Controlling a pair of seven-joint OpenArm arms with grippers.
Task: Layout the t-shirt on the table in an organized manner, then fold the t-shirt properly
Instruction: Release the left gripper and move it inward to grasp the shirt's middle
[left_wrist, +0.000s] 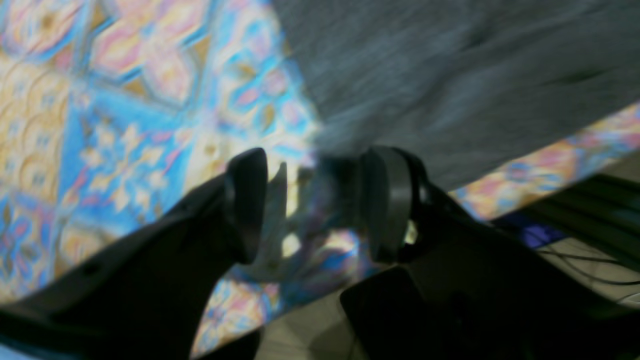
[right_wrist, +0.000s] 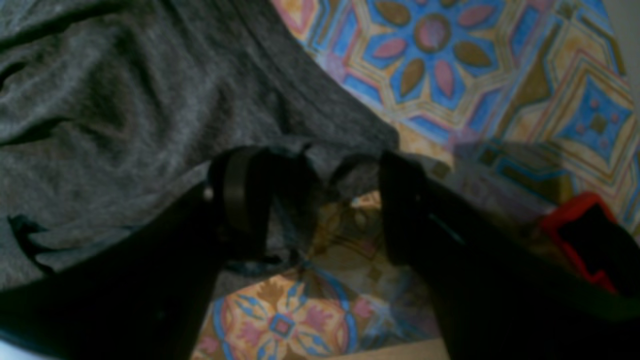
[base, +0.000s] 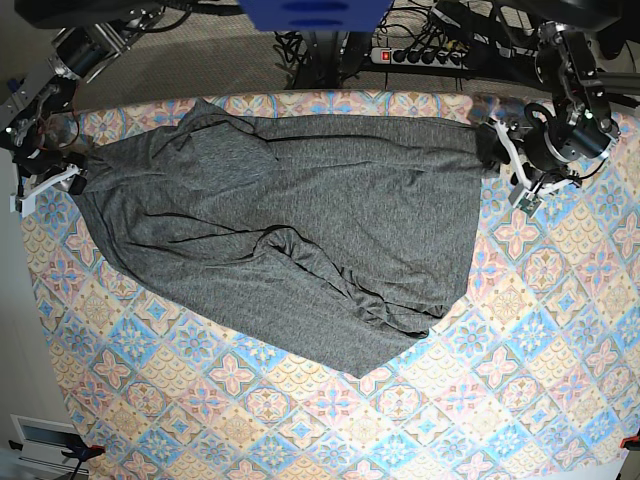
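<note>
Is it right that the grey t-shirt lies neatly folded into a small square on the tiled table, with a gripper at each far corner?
Not folded. The base view shows the t-shirt spread wide across the table, wrinkled, one part bunched towards the near edge. The rest holds: the left gripper and right gripper sit at its far corners.

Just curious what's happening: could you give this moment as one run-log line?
dark grey knit t-shirt: spread, wrinkled | tile-print table: beneath | left fingers: open at corner | right fingers: open at corner

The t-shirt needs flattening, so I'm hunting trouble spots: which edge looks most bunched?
The t-shirt's near edge on the table: it gathers into folds and ends in a point; its far edge runs straight only on the right.
</note>
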